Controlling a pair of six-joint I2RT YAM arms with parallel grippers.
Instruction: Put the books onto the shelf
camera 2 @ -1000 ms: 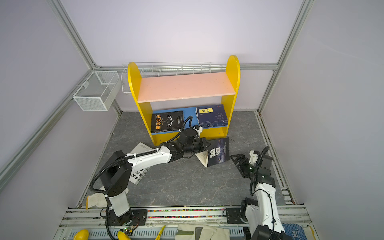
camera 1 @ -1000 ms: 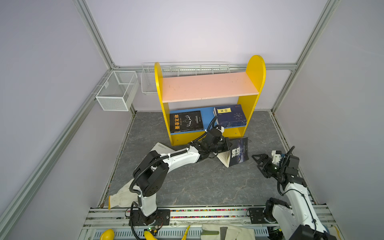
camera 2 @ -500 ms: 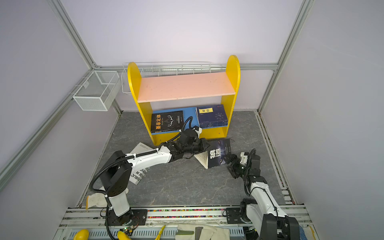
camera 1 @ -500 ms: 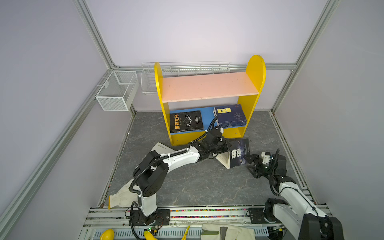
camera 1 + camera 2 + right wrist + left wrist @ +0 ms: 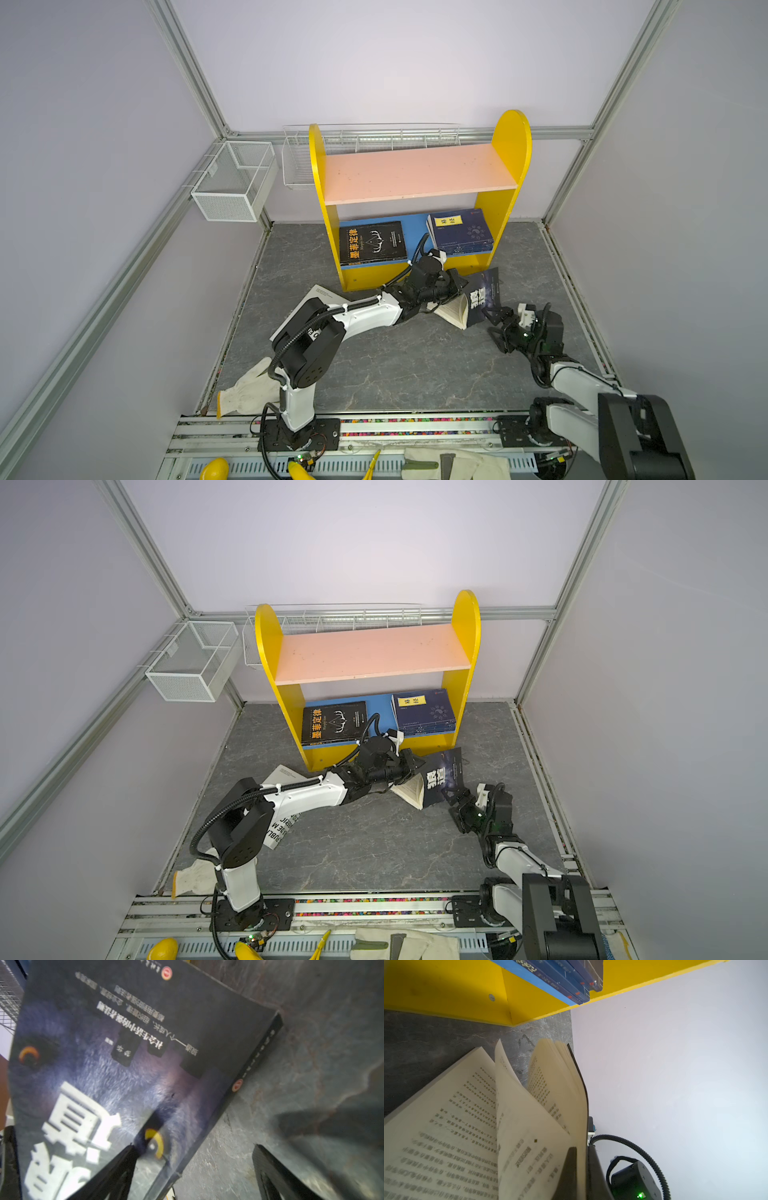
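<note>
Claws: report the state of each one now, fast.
Left claw: closed, pinching the cover of the wolf-eye book.
Right claw: open, holding nothing.

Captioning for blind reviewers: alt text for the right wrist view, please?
A dark wolf-eye book, tilted over the grey marbled floor, fills most of the frame. The open right gripper has its fingers either side of the spine edge.

White arm links (image 5: 365,318) with black joints (image 5: 311,357), ribbed black cable (image 5: 636,1147), black right tool (image 5: 492,322), green light (image 5: 640,1195)
</note>
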